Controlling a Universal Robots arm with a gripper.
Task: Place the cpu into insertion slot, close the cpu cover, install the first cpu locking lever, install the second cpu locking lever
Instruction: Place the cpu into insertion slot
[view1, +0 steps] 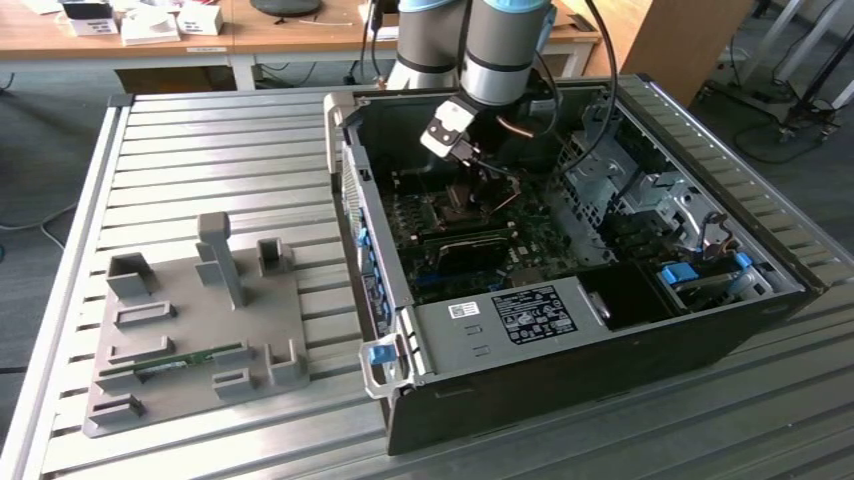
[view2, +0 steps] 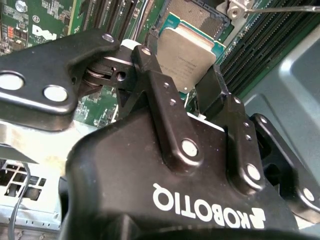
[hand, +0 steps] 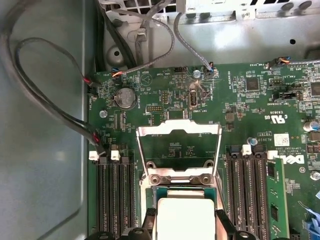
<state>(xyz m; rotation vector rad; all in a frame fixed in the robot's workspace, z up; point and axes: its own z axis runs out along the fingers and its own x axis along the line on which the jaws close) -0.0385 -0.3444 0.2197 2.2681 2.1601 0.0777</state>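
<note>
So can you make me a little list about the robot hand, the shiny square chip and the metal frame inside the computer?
holder: black two-fingered gripper, closed on the chip
chip: small flat silvery-grey square cpu, pinched by its edges, right at the socket
lid: thin silvery metal square-frame cpu cover, swung open, away from the chip
board: green circuit board with black slots on both sides of the socket
box: dark open computer case, the arm reaching down into it
</note>
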